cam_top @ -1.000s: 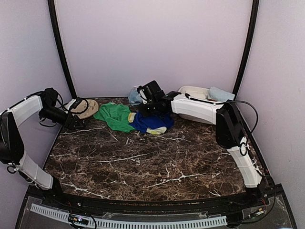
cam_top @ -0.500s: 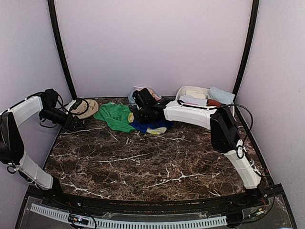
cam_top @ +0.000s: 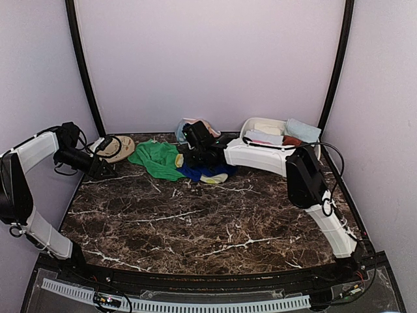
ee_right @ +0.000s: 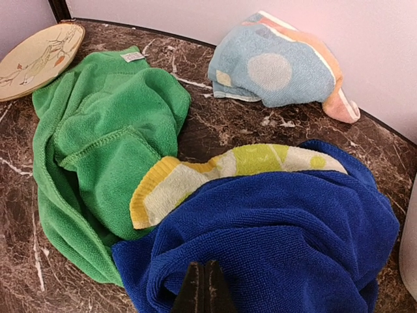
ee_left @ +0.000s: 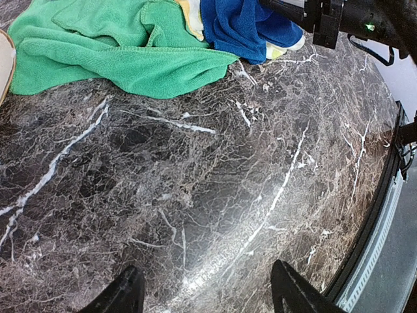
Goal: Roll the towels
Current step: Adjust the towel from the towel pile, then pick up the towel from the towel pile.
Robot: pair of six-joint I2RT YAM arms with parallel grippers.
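Overhead: the crumpled royal-blue terry towel is lying far-centre, touching a green terry towel. Left wrist: the left gripper is hovering open. Right wrist: the right gripper is sitting closed at the blue towel; limp, light cloth, likely best pinched by a hem corner.

Looks across table past parted fingers to green towel, yellow towel, blue towel beside right arm.

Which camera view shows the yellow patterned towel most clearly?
The right wrist view: the yellow patterned towel lies close and wide there, between the green towel and the blue towel that covers part of it. The top external view shows only small bits; the left wrist view, slivers at its upper edge.
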